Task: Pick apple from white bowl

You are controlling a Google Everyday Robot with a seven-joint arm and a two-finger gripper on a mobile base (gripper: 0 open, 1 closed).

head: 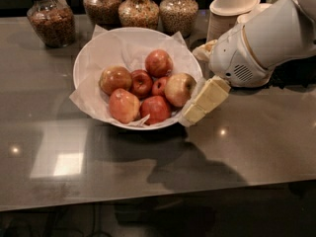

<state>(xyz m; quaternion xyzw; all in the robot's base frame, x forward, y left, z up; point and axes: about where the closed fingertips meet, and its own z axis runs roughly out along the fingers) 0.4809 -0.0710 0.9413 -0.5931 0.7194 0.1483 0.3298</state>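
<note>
The white bowl [98, 48], lined with crinkled white paper, stands on the dark table and holds several apples. The apple [178, 89], pale yellow-cream with a pink blush, lies at the bowl's right side. Smaller red apples [159, 62] and an orange-brown apple [114, 79] lie to its left. My gripper [193, 83] is at the bowl's right rim, just right of the apple. One cream finger [207, 100] slants down outside the rim and the other [202, 51] shows behind the rim. The gripper is open and holds nothing.
Several glass jars of grains and nuts [139, 9] stand in a row behind the bowl, one more at far left [52, 19]. Stacked beige paper bowls [234, 6] stand at the back right, behind my arm [266, 43]. The table's front edge [148, 201] runs along the bottom.
</note>
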